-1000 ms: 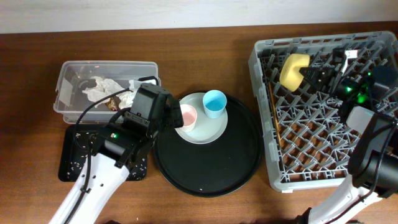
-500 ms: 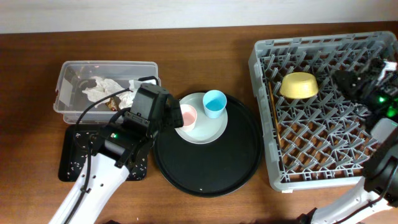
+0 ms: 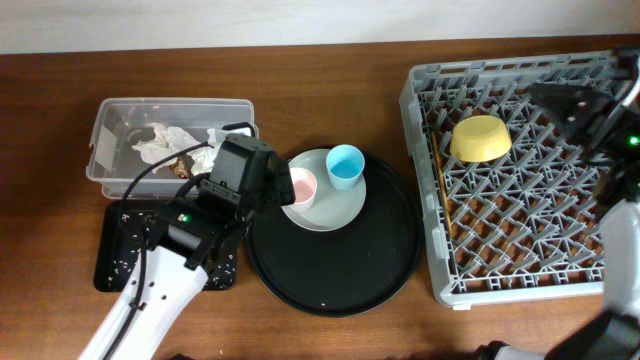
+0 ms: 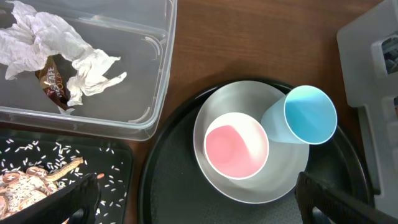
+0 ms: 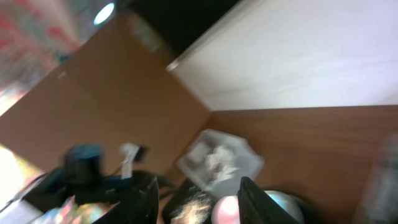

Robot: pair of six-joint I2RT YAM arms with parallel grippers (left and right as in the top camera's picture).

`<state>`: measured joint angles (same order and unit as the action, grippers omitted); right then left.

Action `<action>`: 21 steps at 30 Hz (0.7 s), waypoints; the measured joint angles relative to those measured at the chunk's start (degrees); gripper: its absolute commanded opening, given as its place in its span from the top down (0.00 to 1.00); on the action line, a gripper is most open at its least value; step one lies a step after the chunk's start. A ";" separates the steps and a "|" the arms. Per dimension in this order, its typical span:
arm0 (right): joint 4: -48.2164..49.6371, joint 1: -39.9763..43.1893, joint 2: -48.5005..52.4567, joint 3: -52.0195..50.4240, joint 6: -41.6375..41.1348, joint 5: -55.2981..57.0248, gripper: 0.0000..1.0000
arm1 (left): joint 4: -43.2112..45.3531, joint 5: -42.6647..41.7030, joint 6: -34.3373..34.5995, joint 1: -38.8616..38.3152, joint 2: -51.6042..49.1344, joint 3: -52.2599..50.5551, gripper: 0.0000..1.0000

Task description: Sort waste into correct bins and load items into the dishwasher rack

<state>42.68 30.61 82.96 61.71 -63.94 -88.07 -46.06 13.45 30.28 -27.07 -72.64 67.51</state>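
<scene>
The yellow bowl lies mouth-down in the grey dishwasher rack, and the wooden chopsticks lie along the rack's left side. My right gripper hovers over the rack's far right, open and empty; its wrist view is blurred. The pink cup and the tilted light-blue cup sit on the pale plate. My left gripper is open wide just to the left of the plate. White tissues lie in the clear box.
The plate rests on a large round black tray. The shallow black tray holds brownish scraps and rice grains. A brown wrapper lies among the tissues. My left arm crosses the table's front left.
My right gripper let go of the yellow bowl, which settled mouth-down in the rack. The right arm drew back to the right. The left arm has not moved.
</scene>
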 measured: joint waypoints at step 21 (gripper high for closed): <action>-14.16 -13.46 -23.80 -17.97 0.07 6.78 0.60 | -0.02 0.00 0.00 0.00 0.00 0.00 0.01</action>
<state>28.51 17.15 59.16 43.75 -63.88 -81.30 -46.09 13.45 30.28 -27.07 -72.64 67.51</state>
